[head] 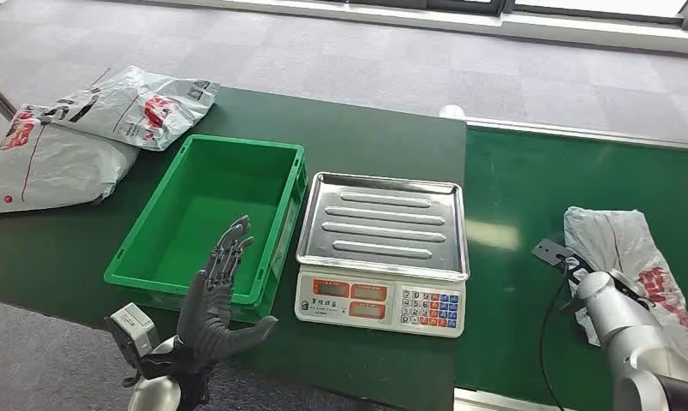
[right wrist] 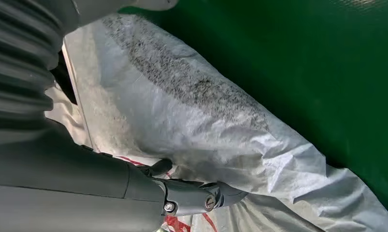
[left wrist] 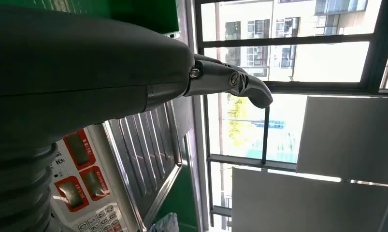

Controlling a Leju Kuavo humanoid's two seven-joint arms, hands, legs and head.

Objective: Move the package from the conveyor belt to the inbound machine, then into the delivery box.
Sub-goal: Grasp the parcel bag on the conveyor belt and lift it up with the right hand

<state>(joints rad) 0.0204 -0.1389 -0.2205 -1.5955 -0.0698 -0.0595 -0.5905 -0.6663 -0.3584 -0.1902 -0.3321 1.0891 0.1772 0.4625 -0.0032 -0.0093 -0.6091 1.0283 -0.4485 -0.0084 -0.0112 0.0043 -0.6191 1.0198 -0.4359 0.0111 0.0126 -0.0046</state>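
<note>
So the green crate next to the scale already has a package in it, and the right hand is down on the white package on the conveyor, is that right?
Not quite. The head view shows the green crate beside the scale empty, no package inside. The rest stands: the right hand is down on the white package on the conveyor, as the right wrist view shows.

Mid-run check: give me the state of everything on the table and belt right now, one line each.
package: lying on the conveyor belt, under the right hand.
scale: tray bare.
green bin: nothing inside.
right hand: down on the package; grip cannot be told.
left hand: raised, fingers apart, holding nothing.
two bags: lying beyond the bin.
</note>
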